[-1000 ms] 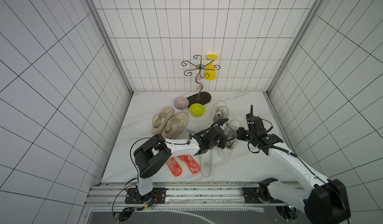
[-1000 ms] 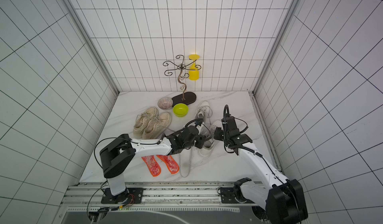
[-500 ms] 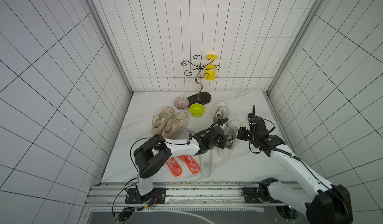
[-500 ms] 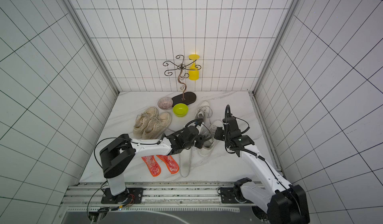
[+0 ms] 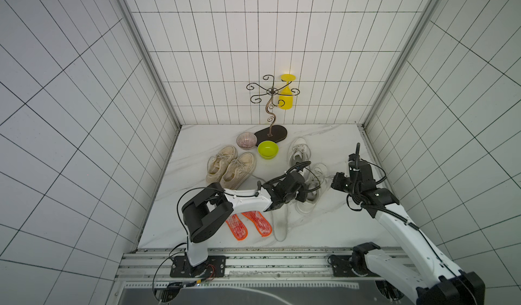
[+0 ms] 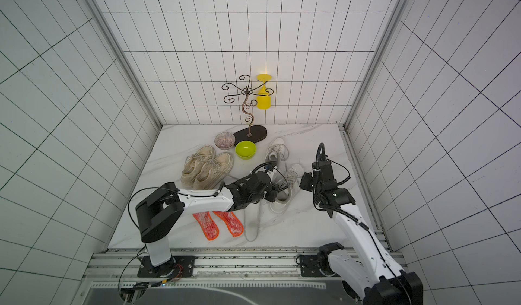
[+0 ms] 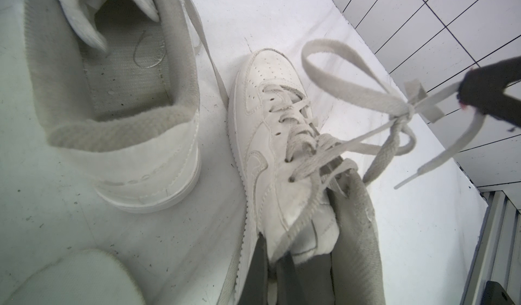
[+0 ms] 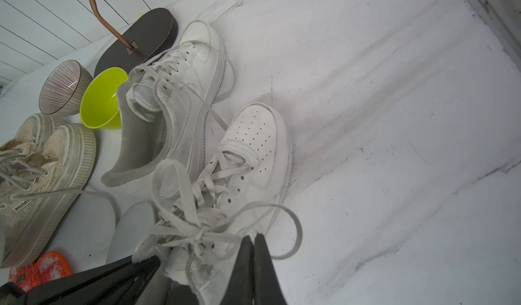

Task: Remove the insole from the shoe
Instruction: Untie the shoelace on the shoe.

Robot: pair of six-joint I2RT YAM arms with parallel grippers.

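Where the aluminium rail (image 5: 267, 258) carries both arm bases at the front edge, the white table (image 5: 332, 233) begins, grey-veined like marble and flecked with dark specks and scuffs in the wrist views. Nearest on it lie two orange insoles (image 5: 236, 229) side by side, and just to their right a white insole (image 5: 279, 224) lies flat, its far end under the left arm. Beyond that stands the white shoe (image 7: 270, 148), heel toward the rail, with the left gripper (image 7: 275, 264) clenched on the left side of its collar. Those fingers and the tongue hide the inside, so whether an insole sits in it cannot be told. The right gripper (image 8: 253, 240) hangs just to the shoe's right above the table, its fingers pinched together on the lace (image 7: 406, 110), which rises from the eyelets in a knotted bow. Just behind is a second white shoe (image 5: 298, 151), its opening showing a stitched floor in the left wrist view. Left of the white shoes sits a beige pair (image 5: 231, 168). Farther back come a green bowl (image 5: 267, 150) and a striped bowl (image 5: 246, 140), then the dark oval base of a wire stand (image 5: 277, 133). A yellow glass (image 5: 286, 100) hangs upside down from one curled arm. White rectangular tiles with dark grout cover the back wall (image 5: 253, 35) and both side walls, which meet at metal corner strips.
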